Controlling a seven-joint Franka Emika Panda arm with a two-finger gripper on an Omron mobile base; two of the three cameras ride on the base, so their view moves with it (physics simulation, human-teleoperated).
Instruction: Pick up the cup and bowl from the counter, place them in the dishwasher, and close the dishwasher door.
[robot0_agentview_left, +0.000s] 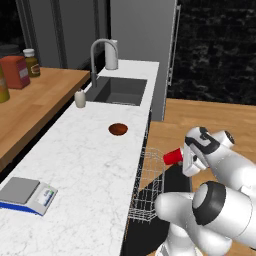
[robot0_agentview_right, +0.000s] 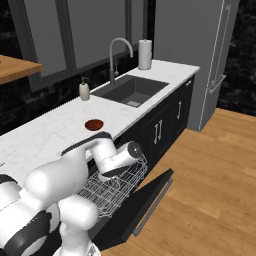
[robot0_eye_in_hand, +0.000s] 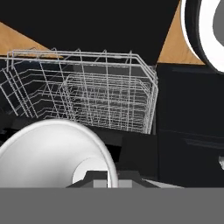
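White marble with grey veins covered the table (robot0_agentview_left: 80, 165); the bowl (robot0_agentview_left: 118, 129) sat on it at 6 o'clock from the sink (robot0_agentview_left: 120, 91); a scale (robot0_agentview_left: 25, 195) lay near the left edge; the gripper (robot0_agentview_left: 181, 158) was closed on the cup (robot0_agentview_left: 172, 157) above the wire rack (robot0_agentview_left: 147, 185) of the dishwasher (robot0_agentview_right: 107, 192); the dishwasher door (robot0_agentview_right: 137, 205) hung open over wood flooring (robot0_agentview_right: 210, 190).

Bowl (robot0_agentview_left: 118, 129) on the counter (robot0_agentview_left: 85, 165), between sink (robot0_agentview_left: 120, 91) and scale (robot0_agentview_left: 26, 195)
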